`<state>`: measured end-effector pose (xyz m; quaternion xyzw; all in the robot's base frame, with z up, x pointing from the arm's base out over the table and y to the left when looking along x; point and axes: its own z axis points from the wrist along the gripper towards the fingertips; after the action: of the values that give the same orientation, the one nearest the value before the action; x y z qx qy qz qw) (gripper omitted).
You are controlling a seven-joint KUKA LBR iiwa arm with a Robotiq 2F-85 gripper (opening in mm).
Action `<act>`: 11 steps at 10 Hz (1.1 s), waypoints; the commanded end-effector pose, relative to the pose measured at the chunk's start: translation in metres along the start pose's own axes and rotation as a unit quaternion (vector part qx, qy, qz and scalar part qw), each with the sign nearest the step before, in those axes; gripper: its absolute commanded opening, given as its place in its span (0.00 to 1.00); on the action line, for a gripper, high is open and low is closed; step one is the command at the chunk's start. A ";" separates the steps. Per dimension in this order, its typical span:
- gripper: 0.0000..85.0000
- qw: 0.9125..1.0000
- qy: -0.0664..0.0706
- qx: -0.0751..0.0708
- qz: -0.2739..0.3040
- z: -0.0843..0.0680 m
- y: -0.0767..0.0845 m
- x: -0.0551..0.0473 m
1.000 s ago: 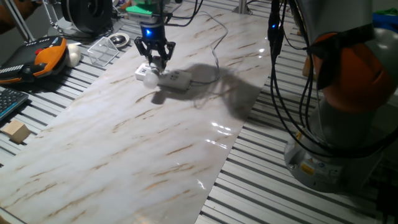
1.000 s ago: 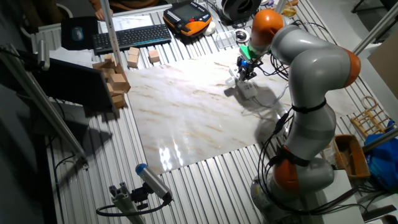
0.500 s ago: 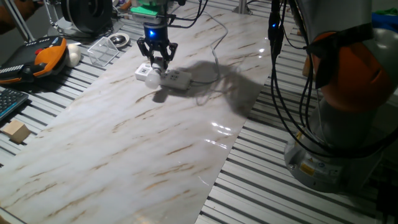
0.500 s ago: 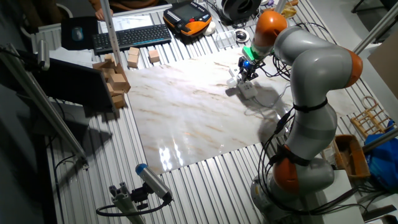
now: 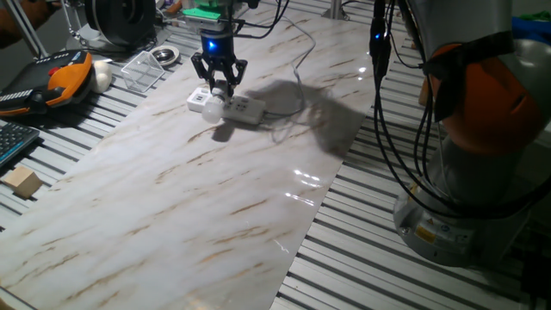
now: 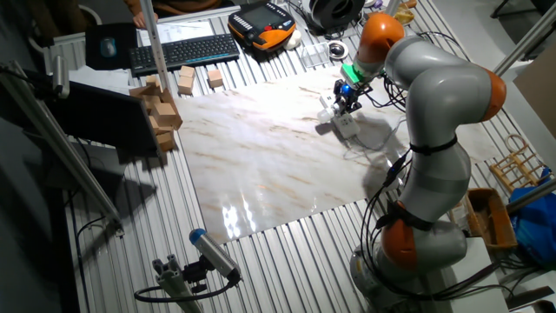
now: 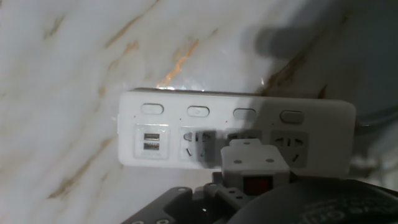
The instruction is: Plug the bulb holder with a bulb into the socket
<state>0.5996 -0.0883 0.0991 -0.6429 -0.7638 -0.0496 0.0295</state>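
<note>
The gripper has stayed about where it stood a second ago. It still hangs above the socket, which has not shifted.

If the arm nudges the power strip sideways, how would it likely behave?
The power strip looks like a flat, stiff plastic block, so it would probably slide rather than tip. The glossy marble tabletop likely gives little grip. Its cable might make it pivot.

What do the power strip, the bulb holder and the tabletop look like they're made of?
The power strip looks like smooth white moulded plastic, with rounded edges and a soft sheen. The bulb holder looks like matte white plastic, with a red switch. The tabletop seems to be glossy marble-patterned board or laminate: veined and mirroring the lights.
</note>
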 end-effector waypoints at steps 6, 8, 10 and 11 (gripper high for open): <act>0.00 1.000 0.010 0.000 0.010 0.003 0.000 -0.001; 0.00 1.000 0.012 0.000 0.006 0.005 0.000 -0.003; 0.00 1.000 0.015 -0.005 -0.002 0.011 -0.003 -0.008; 0.00 1.000 0.015 -0.005 -0.002 0.013 -0.003 -0.008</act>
<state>0.5985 -0.0954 0.0851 -0.6408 -0.7641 -0.0631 0.0382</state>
